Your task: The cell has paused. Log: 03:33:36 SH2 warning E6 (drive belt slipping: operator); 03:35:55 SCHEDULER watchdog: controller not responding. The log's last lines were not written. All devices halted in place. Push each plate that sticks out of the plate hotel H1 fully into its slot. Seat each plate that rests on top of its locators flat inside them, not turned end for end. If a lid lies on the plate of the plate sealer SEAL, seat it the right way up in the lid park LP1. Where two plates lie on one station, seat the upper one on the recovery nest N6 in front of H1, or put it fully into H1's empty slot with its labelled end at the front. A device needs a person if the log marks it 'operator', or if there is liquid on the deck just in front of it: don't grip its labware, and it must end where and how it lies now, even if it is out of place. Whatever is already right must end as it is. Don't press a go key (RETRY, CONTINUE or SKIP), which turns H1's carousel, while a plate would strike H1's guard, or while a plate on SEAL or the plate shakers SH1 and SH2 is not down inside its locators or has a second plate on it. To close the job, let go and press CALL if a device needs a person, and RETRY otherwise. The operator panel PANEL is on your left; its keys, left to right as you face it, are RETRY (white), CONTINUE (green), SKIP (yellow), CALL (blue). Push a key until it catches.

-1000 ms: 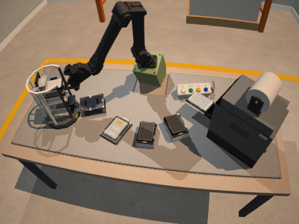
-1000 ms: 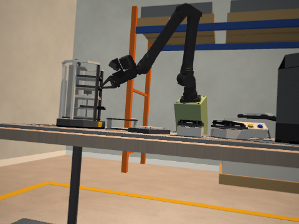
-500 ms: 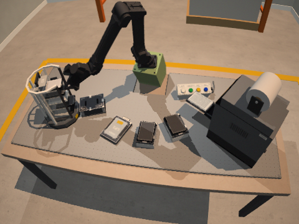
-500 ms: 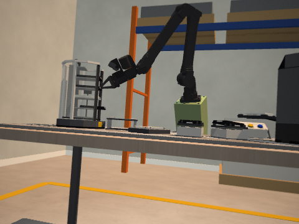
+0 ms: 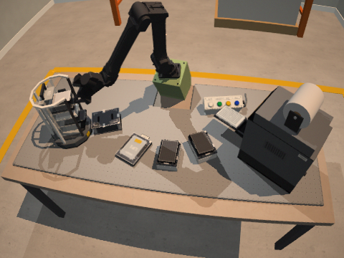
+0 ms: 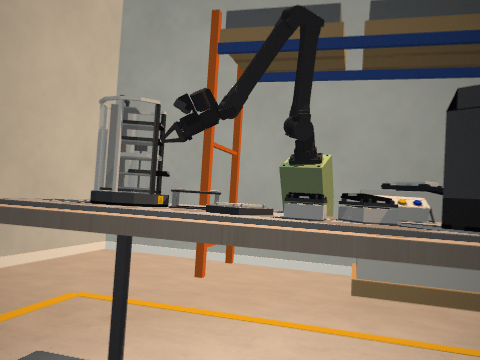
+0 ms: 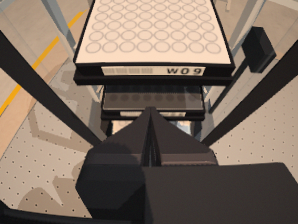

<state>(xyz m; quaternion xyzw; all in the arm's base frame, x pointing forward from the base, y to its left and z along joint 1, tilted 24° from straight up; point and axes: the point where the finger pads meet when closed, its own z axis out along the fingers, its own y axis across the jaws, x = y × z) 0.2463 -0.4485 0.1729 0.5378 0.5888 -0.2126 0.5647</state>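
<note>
Gripper (image 7: 152, 137) at lower centre of the wrist view, jaws pressed together on nothing, tip against the front of a dark plate (image 7: 153, 99) in the tower (image 5: 40, 107). White plate (image 7: 154, 19), labelled end forward, one slot higher, upper centre.

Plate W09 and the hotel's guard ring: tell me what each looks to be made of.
Plate W09, seen by the wrist camera beyond the shut gripper: probably matte, cream-white moulded plastic, judging by its even grid of shallow round wells and dull surface. Guard ring atop the plate hotel H1: a smooth white band, plastic or painted metal, I can't tell which. The panels beneath it look like clear plastic, since the shelves show through.
</note>
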